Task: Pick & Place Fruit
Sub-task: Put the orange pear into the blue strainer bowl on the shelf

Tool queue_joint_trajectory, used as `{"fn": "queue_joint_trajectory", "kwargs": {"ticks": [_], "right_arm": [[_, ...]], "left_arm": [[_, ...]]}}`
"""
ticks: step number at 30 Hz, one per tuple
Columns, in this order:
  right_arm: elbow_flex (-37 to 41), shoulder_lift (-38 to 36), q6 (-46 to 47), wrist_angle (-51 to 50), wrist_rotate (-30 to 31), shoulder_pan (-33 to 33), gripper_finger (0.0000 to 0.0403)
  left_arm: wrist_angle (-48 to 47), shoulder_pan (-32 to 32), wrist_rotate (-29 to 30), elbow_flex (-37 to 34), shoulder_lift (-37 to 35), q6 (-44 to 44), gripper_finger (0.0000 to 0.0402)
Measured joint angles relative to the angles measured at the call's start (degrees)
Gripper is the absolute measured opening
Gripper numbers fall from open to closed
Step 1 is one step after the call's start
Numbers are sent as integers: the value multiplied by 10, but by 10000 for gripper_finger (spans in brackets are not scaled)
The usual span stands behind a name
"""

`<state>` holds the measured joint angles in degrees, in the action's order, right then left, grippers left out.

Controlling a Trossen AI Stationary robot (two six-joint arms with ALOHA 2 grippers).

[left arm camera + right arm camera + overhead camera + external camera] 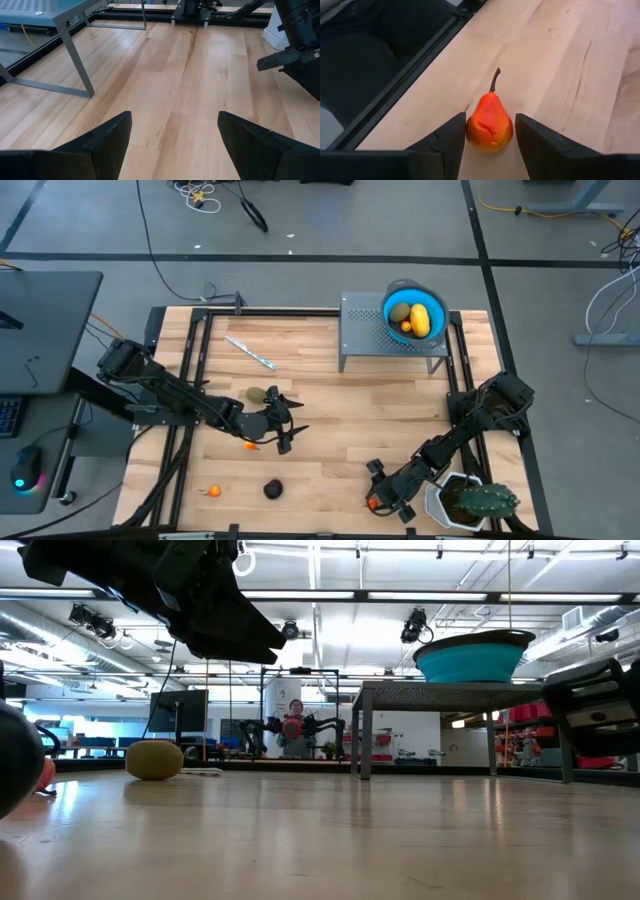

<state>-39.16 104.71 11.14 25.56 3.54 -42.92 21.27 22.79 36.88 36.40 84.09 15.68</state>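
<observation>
A small orange-red pear point(490, 125) lies on the wooden table point(330, 430) near its front edge, stem pointing away from my right gripper point(490, 136), whose open fingers stand on either side of it; in the high view this gripper point(376, 500) is at the front right. My left gripper point(285, 428) hovers open over the table's middle left with nothing between its fingers point(110, 140). An olive-brown fruit point(257, 394), a tiny orange bit point(250, 444), another orange bit point(213, 491) and a near-black round fruit point(272, 489) lie on the table. My right gripper has one finger point(451, 137) lying against the bulging side of the pear point(470, 131); the other finger point(530, 135) stands a sliver off the opposite side. The fingers slant down from the table's right side. The pear lies on the table.
A blue bowl point(432, 297) holding yellow, olive and orange fruit sits on a grey perforated stand point(365, 330) at the back right. A thin silvery stick point(250, 352) lies at the back left. A white pot with a green plant point(470, 502) stands at the front right corner.
</observation>
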Motion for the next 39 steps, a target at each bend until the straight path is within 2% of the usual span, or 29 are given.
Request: {"fn": "queue_joint_trajectory", "kwargs": {"ticks": [6,12,20,24,27,32,39], "right_arm": [[0,0,0,16,14,0,158],[0,-10,13,29,98,0,145],[0,-48,15,-27,84,0,140],[0,-72,15,-62,112,0,131],[0,-111,10,-93,168,0,128],[0,-208,18,-172,331,0,127],[0,-339,17,-340,536,9,126]], "left_arm": [[0,0,0,0,0,0,304],[0,0,0,0,0,0,304],[-2,1,0,0,0,-1,304],[-4,1,0,0,0,-3,304],[-4,1,-4,0,0,-4,304],[-5,1,-8,0,0,7,304],[-8,4,-61,0,0,45,304]]}}
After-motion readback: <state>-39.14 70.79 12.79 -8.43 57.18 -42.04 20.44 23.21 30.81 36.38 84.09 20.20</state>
